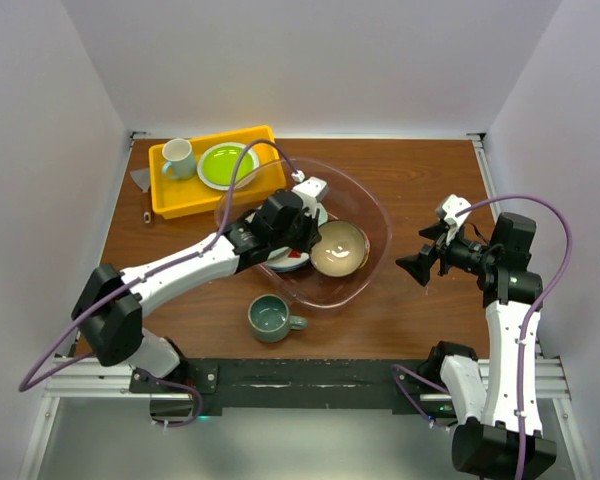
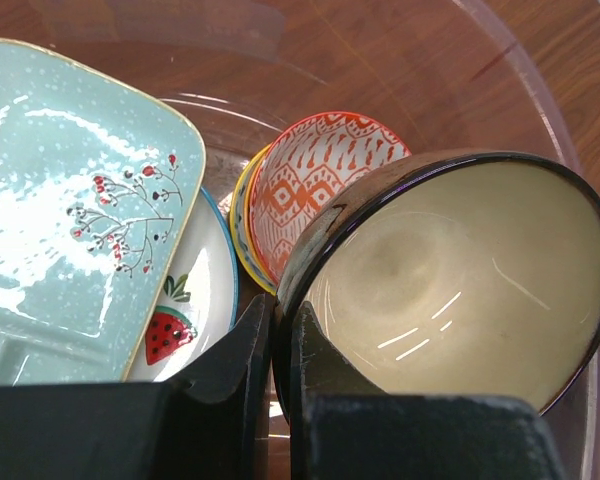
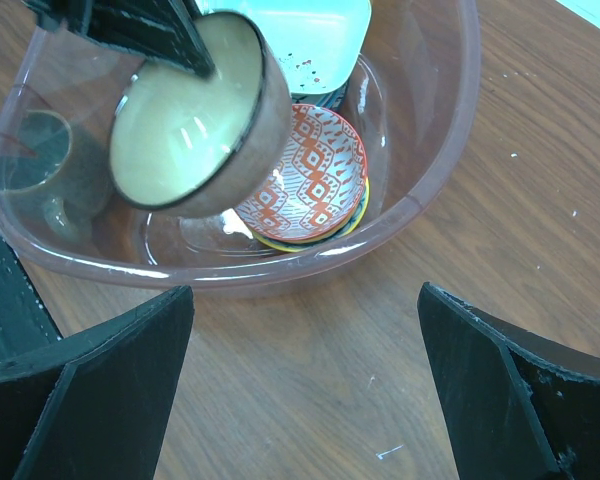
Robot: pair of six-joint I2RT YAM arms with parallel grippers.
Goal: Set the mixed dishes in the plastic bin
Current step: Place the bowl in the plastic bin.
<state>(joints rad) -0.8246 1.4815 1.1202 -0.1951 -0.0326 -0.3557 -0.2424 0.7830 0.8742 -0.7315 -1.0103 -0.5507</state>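
Observation:
My left gripper is shut on the rim of a reddish-brown bowl with a cream inside, held tilted inside the plastic bin. Under and beside it in the bin lie a small orange-patterned bowl nested in a yellow-rimmed one, a white plate with a strawberry mark and a pale-green divided tray. A grey-green mug stands upright on the table just in front of the bin. My right gripper hangs open and empty over bare wood right of the bin.
A yellow rectangular tray at the back left holds a lime-green plate and a pale mug. White walls close in the table on three sides. The left arm stretches across the table from the near left to the bin.

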